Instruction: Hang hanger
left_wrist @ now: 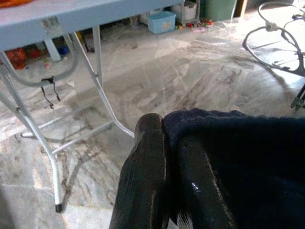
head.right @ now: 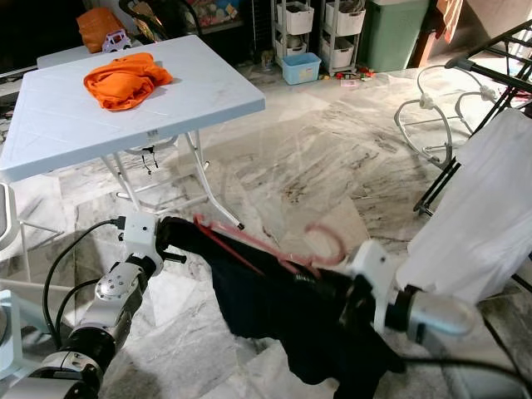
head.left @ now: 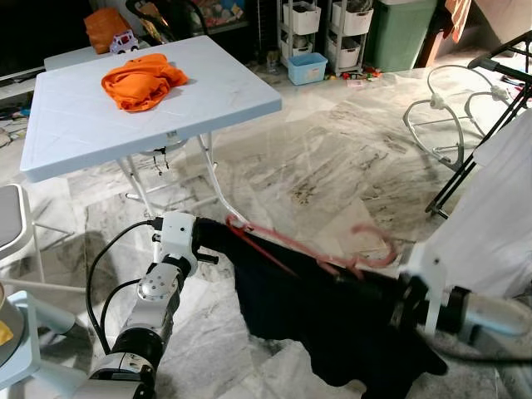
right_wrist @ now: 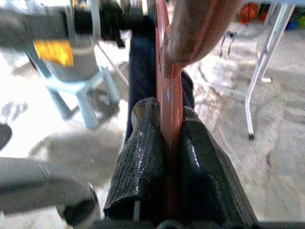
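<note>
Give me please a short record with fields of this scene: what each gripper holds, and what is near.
left gripper: shut on the edge of the dark navy cloth garment
right gripper: shut on the pink plastic hanger
hanger state: along the top of the garment, hook up, held above the marble floor
light blue folding table: orange crumpled cloth on top
drying rack: at right, white cloth over it
</note>
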